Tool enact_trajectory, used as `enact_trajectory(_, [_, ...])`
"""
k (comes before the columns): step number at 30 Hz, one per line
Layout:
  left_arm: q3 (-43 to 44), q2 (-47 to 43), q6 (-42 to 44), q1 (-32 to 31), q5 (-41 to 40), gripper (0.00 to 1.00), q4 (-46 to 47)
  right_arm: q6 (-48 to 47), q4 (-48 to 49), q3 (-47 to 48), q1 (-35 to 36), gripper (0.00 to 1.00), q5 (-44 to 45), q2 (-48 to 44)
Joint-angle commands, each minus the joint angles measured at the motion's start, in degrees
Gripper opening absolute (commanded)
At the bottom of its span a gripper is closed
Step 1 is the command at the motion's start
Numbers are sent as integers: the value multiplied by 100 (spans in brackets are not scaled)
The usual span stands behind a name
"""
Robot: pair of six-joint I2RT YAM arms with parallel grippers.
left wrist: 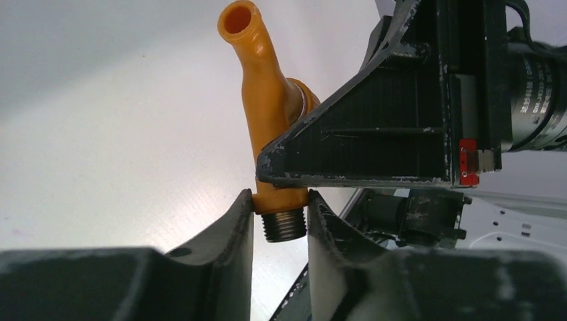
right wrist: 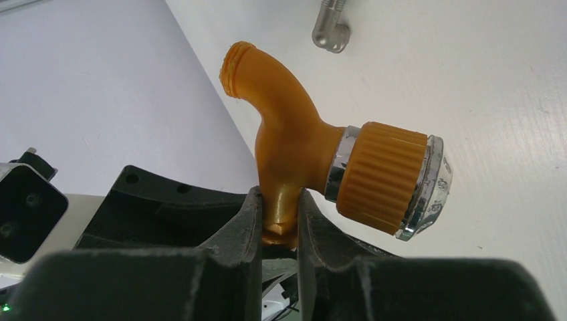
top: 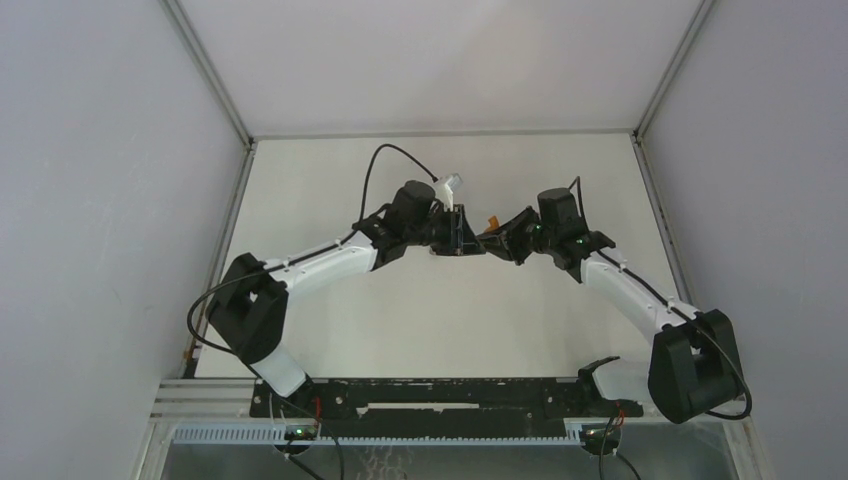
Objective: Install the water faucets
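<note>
My right gripper (right wrist: pixel 279 204) pinches the orange tap body (right wrist: pixel 294 140) under its ribbed, chrome-rimmed knob (right wrist: pixel 381 177). My left gripper (left wrist: pixel 281 200) clamps its grey-threaded end.

Soft, even white light fills the overhead view, bright and almost shadowless on the pale matte tabletop (top: pixel 430 320). In the left wrist view the background glares to near white, the orange plastic tap body (left wrist: pixel 264 100) is sharp, and the dark grey gripper fingers (left wrist: pixel 227 234) nearest the lens blur. In the right wrist view, highlights glint on the tap's silvery metal ring (right wrist: pixel 438 180), and the small grey metal fitting (right wrist: pixel 329 30) looks slightly soft.
</note>
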Motion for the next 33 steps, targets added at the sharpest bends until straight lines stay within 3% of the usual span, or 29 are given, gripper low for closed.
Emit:
enact_trajectory(1, [350, -49, -57, -27, 165, 21, 191, -55, 290, 92, -1, 0, -114, -262])
enact_trajectory(3, [376, -66, -47, -6, 164, 1, 132, -131, 259, 91, -1, 0, -125, -310])
enact_trajectory(4, [373, -88, -46, 20, 208, 0, 111, -215, 231, 92, -12, 0, -118, -340])
enact_trajectory(5, [339, -133, -24, 44, 265, 0, 134, -331, 237, 92, -49, 8, -126, -393])
enact_trajectory(6, [300, -195, 17, 75, 308, 0, 138, -453, 226, 92, -103, 23, -127, -469])
enact_trajectory(8, [185, -364, 163, 131, 381, 0, 106, -730, 237, 92, -266, 63, -214, -632])
enact_trajectory(10, [39, -604, 397, 209, 430, 0, 7, -1026, 244, 92, -564, 80, -589, -777])
enact_trajectory(15, [-90, -1171, 1179, 533, 861, 0, -601, -2071, 404, 143, -1583, 81, -2435, -1089])
enact_trajectory(20, [-19, -1836, 2666, 623, 1485, 0, -1372, -2998, 578, 136, -1941, 82, -3453, -1277])
enact_trajectory(26, [118, -2385, 4214, 618, 2114, 0, -2684, -2896, 2017, -104, -1521, 86, -4291, -1626])
enact_trajectory(33, [583, -2571, 5088, 624, 2952, 0, -3836, -3635, 1901, -136, -487, 93, -4115, -1852])
